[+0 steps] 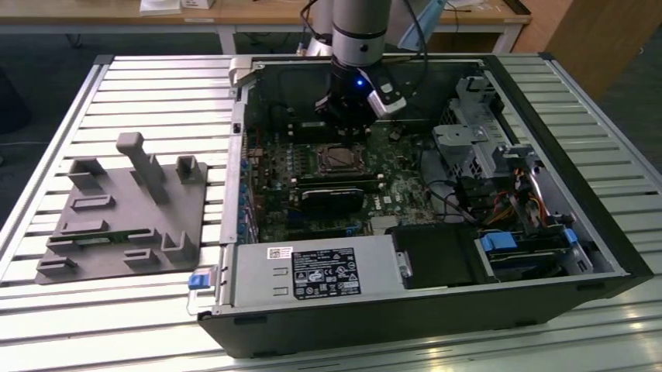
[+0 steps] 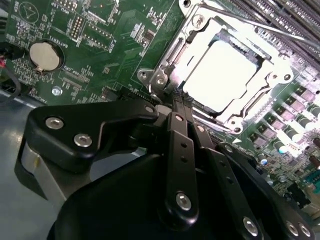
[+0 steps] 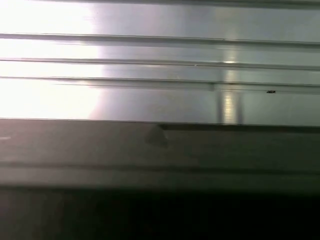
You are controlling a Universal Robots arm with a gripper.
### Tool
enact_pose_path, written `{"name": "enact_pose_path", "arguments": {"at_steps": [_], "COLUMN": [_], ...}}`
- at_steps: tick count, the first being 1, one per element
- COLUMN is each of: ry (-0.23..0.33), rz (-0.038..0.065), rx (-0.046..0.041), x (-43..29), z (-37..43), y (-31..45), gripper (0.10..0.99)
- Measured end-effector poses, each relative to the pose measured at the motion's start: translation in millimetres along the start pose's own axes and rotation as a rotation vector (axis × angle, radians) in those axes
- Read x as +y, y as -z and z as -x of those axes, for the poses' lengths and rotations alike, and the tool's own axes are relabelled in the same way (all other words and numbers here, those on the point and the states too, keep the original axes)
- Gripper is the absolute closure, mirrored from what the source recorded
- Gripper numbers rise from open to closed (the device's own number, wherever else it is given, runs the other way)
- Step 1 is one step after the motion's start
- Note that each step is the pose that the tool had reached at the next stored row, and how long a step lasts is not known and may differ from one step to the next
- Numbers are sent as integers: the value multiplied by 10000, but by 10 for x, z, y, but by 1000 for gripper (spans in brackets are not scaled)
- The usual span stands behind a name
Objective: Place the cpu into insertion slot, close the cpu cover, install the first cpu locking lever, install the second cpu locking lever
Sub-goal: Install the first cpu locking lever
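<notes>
Second wrist view: cpu seated in insertion slot, cpu cover closed over it | gripper fingers shut, empty, beside cover edge | chip judged light, stiff, fragile; hold by edges.

Exterior view: set high, off the arm, looking down at a slant over the slatted metal table and into the open computer case; takes in the whole case and the arm above it.

Second wrist view: very near, looks past the gripper onto the green motherboard and the cpu under the cpu cover. Shares the socket area with the exterior view.

First wrist view: close, faces sideways at ribbed metal beyond a dark edge.
</notes>
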State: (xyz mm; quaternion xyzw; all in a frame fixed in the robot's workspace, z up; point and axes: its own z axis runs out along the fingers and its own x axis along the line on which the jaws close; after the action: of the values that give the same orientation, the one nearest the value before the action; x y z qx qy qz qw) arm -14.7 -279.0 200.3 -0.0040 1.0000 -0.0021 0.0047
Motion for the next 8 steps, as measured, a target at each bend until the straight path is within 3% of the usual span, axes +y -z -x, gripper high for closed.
{"name": "enact_pose_path", "arguments": {"at_steps": [4, 8], "ry": [0, 1], "rz": [-16, -19], "rx": [10, 9], "x": [-3, -4], "z": [-1, -1], "y": [112, 129], "gripper": [973, 973]}}
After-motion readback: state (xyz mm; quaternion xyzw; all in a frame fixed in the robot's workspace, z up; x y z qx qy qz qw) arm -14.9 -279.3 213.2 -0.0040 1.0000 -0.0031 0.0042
